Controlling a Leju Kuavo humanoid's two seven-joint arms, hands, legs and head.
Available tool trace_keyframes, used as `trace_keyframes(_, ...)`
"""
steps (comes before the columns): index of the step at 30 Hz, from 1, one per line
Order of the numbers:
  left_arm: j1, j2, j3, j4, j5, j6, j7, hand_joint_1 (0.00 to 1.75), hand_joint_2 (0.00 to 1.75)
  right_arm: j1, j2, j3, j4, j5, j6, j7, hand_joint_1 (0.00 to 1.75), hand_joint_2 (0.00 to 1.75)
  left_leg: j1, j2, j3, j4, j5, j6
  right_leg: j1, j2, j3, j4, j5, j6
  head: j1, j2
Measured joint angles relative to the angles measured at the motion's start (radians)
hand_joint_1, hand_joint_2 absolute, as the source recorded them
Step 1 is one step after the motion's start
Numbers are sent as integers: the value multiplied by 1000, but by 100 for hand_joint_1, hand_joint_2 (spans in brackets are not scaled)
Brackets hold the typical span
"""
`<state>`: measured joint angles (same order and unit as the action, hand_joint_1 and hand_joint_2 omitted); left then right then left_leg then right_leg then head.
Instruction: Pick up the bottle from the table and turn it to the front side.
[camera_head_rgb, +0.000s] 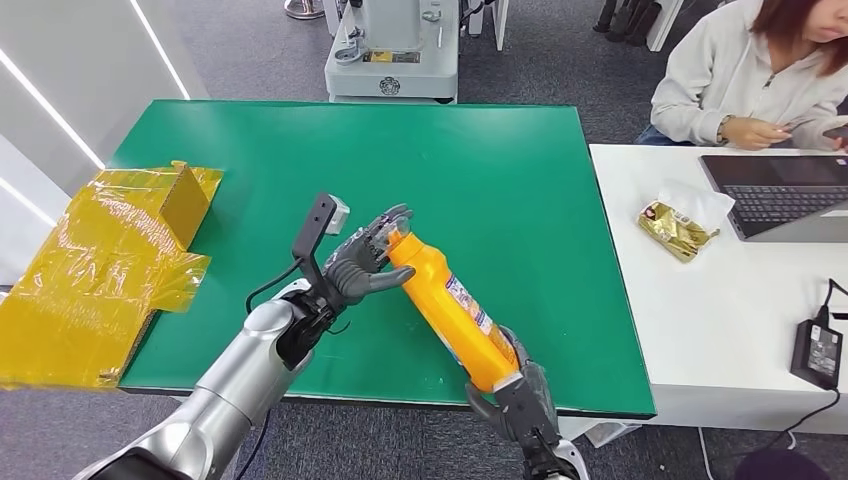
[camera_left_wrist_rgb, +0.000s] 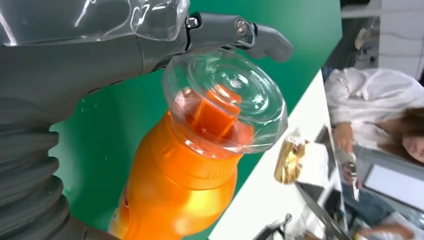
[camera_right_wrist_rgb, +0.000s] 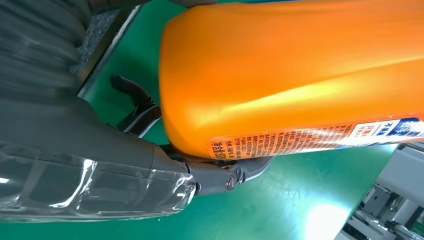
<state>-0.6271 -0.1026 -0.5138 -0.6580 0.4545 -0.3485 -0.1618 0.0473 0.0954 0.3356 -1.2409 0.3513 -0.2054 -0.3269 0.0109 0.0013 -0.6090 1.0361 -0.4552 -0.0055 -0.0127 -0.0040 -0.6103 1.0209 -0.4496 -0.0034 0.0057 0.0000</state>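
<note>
head view: left robot hand (camera_head_rgb: 368, 258) and right robot hand (camera_head_rgb: 522, 395) hold bottle (camera_head_rgb: 452, 308) aloft.

Glossy orange plastic is seen on bottle (camera_head_rgb: 455, 310) w/ clear plastic cap (camera_left_wrist_rgb: 227, 102) & printed label (camera_right_wrist_rgb: 320, 137), matt green on table (camera_head_rgb: 400, 150), crinkly shiny yellow film on box (camera_head_rgb: 100, 270).

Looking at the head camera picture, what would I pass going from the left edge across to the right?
Yellow wrapped cardboard → left hand → orange bottle → gold packet → laptop → power adapter.
</note>
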Motion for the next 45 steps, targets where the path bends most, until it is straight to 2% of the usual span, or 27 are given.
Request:
trace_keyframes(9, -25, 1, 8, 0, 181, -111, 88, 0, 175, 3, 0, -6, -3, 2, 2, -6, 175, 175, 0, 0, 0, 0, 0, 0, 0, 0, 0, 0, 0, 0, 0, 0)
trace_keyframes(16, -26, -20, -9, -16, 197, -50, 92, 0, 175, 1, 1, -4, -28, 3, -15, -29, 175, 175, 0, 0, 0, 0, 0, 0, 0, 0, 0, 0, 0, 0, 0, 0)
trace_keyframes(22, -26, -34, -46, 1, 153, 14, 37, 0, 175, -2, 1, -4, -31, 1, -32, -36, 175, 175, 0, 0, 0, 0, 0, 0, 0, 0, 0, 0, 0, 0, 0, 0)
trace_keyframes(30, -28, -54, -62, 50, 172, 3, 36, 3, 175, -5, 1, -4, -31, -3, -37, -32, 175, 175, 0, 0, 0, 0, 0, 0, 0, 0, 0, 0, 0, 0, 0, 0)
trace_keyframes(31, -28, -56, -62, 53, 176, -2, 37, 38, 175, -6, 1, -4, -31, -3, -36, -32, 175, 175, 0, 0, 0, 0, 0, 0, 0, 0, 0, 0, 0, 0, 0, 0)
trace_keyframes(34, -29, -58, -67, 55, 187, -13, 46, 167, 175, -9, 3, -4, -30, -3, -34, -31, 175, 175, 0, 0, 0, 0, 0, 0, 0, 0, 0, 0, 0, 0, 0, 0)
trace_keyframes(35, -30, -58, -70, 55, 190, -14, 49, 175, 175, -9, 3, -4, -29, -3, -34, -30, 175, 175, 0, 0, 0, 0, 0, 0, 0, 0, 0, 0, 0, 0, 0, 0)
trace_keyframes(45, -42, -57, -86, 43, 211, 4, 53, 175, 175, -11, 4, -3, -29, -2, -34, -31, 175, 175, 0, 0, 1, 0, 0, 0, 0, 0, 0, 0, 0, 0, 0, 0)
